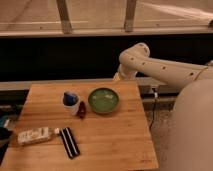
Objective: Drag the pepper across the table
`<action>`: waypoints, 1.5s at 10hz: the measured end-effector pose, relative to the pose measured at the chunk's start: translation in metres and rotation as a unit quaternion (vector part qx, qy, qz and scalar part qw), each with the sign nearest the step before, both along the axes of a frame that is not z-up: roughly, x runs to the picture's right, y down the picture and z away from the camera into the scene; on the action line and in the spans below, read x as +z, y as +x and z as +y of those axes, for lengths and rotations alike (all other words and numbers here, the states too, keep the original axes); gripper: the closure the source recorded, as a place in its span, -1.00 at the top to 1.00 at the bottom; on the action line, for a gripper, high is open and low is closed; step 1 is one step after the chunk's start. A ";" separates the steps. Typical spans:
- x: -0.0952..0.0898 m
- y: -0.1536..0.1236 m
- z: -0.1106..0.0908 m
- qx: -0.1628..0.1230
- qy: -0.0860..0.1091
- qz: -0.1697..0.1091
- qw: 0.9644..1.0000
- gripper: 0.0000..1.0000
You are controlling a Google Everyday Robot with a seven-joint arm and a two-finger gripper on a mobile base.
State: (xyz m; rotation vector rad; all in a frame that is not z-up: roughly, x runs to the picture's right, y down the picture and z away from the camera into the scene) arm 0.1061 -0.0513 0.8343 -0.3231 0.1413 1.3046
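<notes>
Progress: judged not begun. No contact made with the pepper (81, 109).

Position of pepper: lying on the table (115, 147), left of centre and nearer the far edge than the near edge. Touching or just beside the white cup with blue top (71, 101), and close to the left rim of the green bowl (103, 99).

Position of gripper (119, 76): held beyond the far edge, toward the far right corner, well apart from the pepper. Open or closed: cannot tell.

Remaining, by estimate:
- Bring gripper to the pepper.
- Make contact.
- Slide it over the wood, clear of cup and bowl.

Count:
- pepper: one
- white cup with blue top: one
- green bowl: one
- clear bottle with a white cap, by the left edge toward the near left corner: one
- dark flat bar (69, 142), just beside the bottle: one
- gripper: one
</notes>
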 end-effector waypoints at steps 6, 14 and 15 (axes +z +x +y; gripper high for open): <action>-0.002 -0.002 0.001 -0.009 -0.001 -0.005 1.000 0.25; -0.082 -0.148 0.072 -0.119 -0.017 -0.068 0.990 0.25; -0.086 -0.159 0.077 -0.123 -0.018 -0.075 0.989 0.25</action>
